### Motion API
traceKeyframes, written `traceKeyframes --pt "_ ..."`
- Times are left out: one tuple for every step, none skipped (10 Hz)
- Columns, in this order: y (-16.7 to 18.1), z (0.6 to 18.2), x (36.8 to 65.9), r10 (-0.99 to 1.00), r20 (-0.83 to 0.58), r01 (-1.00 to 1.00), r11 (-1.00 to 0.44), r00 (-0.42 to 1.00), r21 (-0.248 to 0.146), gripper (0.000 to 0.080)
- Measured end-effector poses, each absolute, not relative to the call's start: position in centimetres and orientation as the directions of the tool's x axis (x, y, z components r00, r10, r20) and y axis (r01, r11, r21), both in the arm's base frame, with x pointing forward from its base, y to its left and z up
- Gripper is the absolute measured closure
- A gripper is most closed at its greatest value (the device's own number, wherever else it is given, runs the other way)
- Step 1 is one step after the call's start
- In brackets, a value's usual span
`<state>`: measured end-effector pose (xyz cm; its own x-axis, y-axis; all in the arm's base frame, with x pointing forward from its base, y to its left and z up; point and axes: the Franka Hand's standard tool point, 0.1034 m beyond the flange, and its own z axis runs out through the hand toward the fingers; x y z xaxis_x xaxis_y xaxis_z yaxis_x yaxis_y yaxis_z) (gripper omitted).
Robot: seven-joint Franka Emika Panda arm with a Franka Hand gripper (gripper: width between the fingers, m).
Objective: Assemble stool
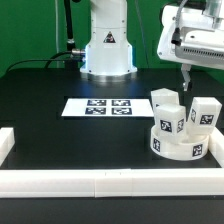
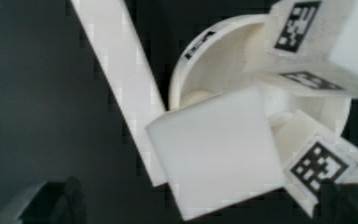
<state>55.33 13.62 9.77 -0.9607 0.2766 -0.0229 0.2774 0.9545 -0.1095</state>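
White plastic round disc seat (image 1: 178, 144) with three tagged block legs (image 1: 165, 104) on it, right of worktop: light, rigid, slick; grip flat sides, gripper (image 1: 186, 72) jaws apart.

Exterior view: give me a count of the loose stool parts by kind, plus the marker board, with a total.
Round seat: 1
Block legs: 3
Marker board: 1
Total: 5
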Motion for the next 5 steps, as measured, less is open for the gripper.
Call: traceKeyframes --pt "13.7 9.4 55.1 0.215 -0.012 0.215 0.969 -0.976 -0.122 0.0150" --pt "13.7 9.1 54.9 0.136 0.001 0.134 0.983 -0.991 -0.129 0.0150" --pt "13.7 8.9 54.8 0.122 0.007 0.121 0.984 -0.992 -0.130 0.0150" --pt "13.7 8.6 54.7 0.124 0.011 0.121 0.984 -0.992 -0.130 0.0150" --pt "13.7 8.4 54.6 0.125 0.016 0.122 0.984 -0.992 -0.130 0.0150"
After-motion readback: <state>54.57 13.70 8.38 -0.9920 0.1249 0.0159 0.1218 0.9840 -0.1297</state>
